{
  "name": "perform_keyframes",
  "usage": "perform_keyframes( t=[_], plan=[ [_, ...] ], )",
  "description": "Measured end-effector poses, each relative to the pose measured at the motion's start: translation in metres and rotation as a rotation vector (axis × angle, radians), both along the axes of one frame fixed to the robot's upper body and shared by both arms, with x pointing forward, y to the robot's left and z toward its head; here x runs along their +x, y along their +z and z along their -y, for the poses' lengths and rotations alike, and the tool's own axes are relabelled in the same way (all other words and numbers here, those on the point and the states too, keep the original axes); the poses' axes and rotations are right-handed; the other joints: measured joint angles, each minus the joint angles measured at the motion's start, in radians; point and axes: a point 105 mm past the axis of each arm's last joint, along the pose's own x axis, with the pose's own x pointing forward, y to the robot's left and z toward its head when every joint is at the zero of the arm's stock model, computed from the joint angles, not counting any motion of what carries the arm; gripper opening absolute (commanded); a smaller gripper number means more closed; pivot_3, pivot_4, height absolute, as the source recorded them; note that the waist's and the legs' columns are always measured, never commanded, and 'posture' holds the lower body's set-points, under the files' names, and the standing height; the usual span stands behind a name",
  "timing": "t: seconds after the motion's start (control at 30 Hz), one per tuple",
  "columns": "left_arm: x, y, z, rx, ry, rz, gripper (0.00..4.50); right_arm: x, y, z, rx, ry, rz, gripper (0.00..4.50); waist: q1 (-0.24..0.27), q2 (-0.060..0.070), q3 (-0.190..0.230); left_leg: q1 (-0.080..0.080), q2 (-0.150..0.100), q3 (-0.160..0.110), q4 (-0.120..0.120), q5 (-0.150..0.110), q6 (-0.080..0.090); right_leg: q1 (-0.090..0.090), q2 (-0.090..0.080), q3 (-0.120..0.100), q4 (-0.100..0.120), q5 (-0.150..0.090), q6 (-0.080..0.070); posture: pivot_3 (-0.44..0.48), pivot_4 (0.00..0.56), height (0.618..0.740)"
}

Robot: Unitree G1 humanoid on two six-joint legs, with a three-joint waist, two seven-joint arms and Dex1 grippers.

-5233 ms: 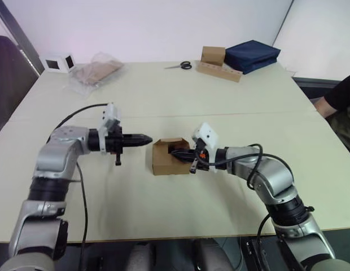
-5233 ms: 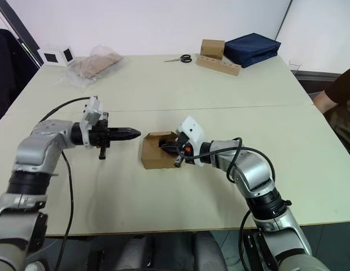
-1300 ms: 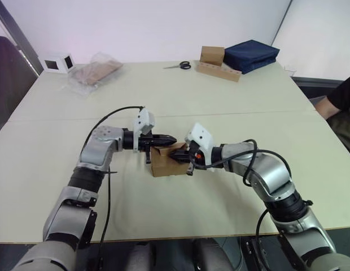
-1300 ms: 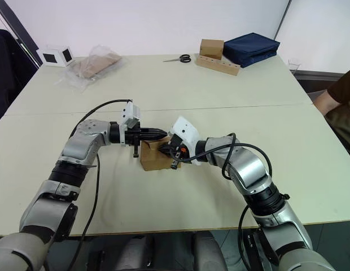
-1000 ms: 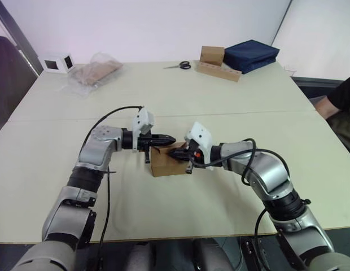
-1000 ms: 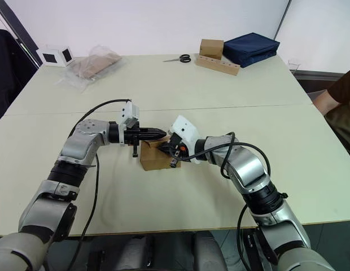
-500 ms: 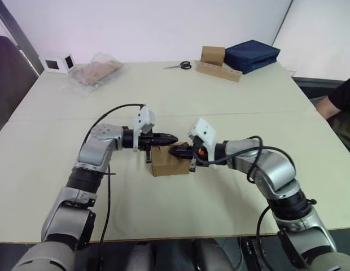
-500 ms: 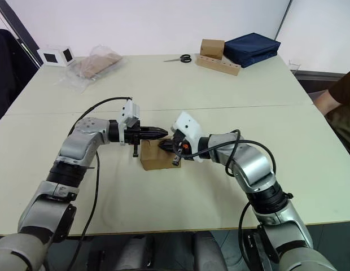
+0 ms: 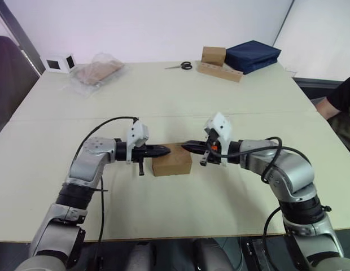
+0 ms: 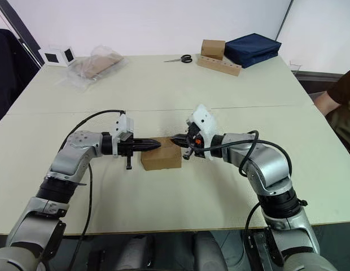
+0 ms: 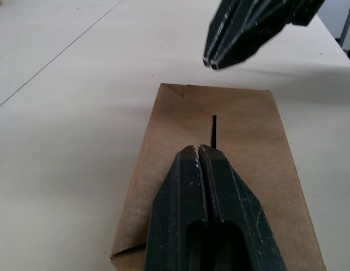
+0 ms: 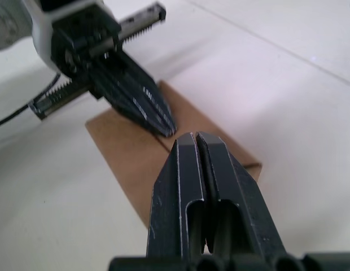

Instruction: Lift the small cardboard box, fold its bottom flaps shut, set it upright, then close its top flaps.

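Small cardboard box [image 9: 172, 160] is sitting mid-table [image 9: 231, 186], flaps lying flat. Left gripper [image 9: 168, 150] is crowding its left top edge, right gripper [image 9: 184, 147] its right top edge, both w/ fingers pressed together. Table in front of box is lying bare. Scissors [image 9: 179, 66], navy bag [image 9: 252, 55], plastic bag [image 9: 96, 72] are sitting well behind box.

A plain brown box [image 9: 171, 160] is seen mid-desk; black scissors [image 9: 180, 66], a navy bag [image 9: 252, 55] and a black-squared white cube [image 9: 60, 62] are seen along the cream desk's [image 9: 163, 90] far edge.
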Motion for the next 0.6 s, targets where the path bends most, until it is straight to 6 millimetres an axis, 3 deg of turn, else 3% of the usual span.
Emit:
perform_keyframes(
  t=[0.33,0.6],
  plan=[
    [-0.003,0.007,0.003,-0.003,0.013,-0.003,0.05,0.006,-0.018,-0.014,-0.029,0.017,-0.010,0.00,-0.001,0.000,0.000,0.000,0.000,0.000,0.000,0.000,0.000,0.000,0.000,0.000,0.000,0.000,0.000,0.000,0.150,0.740],
    [-0.014,-0.001,-0.008,0.027,0.031,-0.018,0.05,0.011,-0.027,-0.016,-0.089,0.054,0.029,0.00,-0.002,0.000,0.000,0.001,0.000,0.000,0.000,0.000,0.000,0.000,0.000,0.000,0.000,0.000,0.000,0.000,0.150,0.740]
  ],
)
